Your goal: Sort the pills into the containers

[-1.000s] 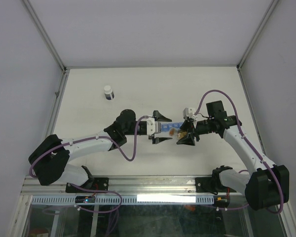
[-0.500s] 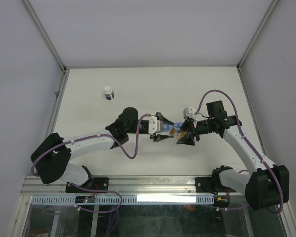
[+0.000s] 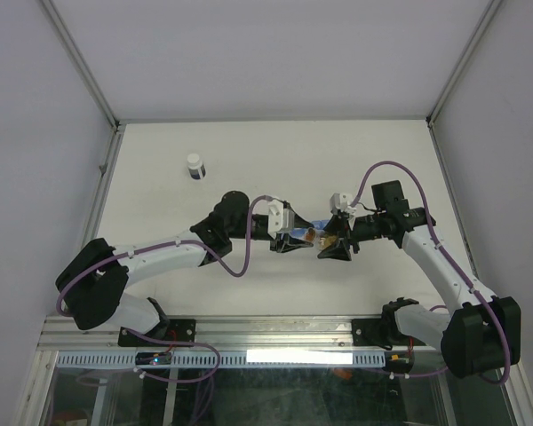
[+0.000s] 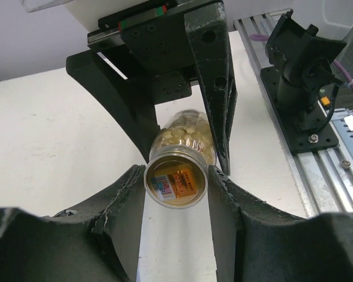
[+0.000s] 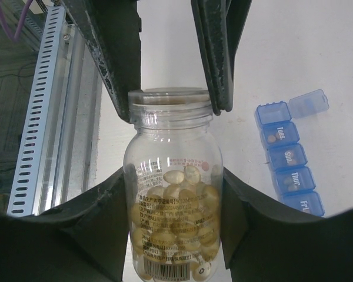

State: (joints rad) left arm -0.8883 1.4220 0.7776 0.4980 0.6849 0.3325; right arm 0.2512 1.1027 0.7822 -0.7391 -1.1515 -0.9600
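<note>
Top external view: the left gripper (image 3: pixel 298 238) meets the right gripper (image 3: pixel 327 240) at frame centre. Left fingers (image 4: pixel 123 211) now clamp the cap end of the bottle (image 5: pixel 173 170). Right fingers (image 5: pixel 100 223) grip its body. The pills (image 5: pixel 176 220) sit inside. The containers (image 5: pixel 288 161) lie on the bench (image 5: pixel 270 47), near frame centre.

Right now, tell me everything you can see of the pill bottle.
The pill bottle is clear, round-shouldered, with a printed label and barcode, half full of pale yellow oval pills. Both grippers hold it: the right gripper clamps its body, the left gripper its neck end. Whether a cap is on, I cannot tell.
</note>
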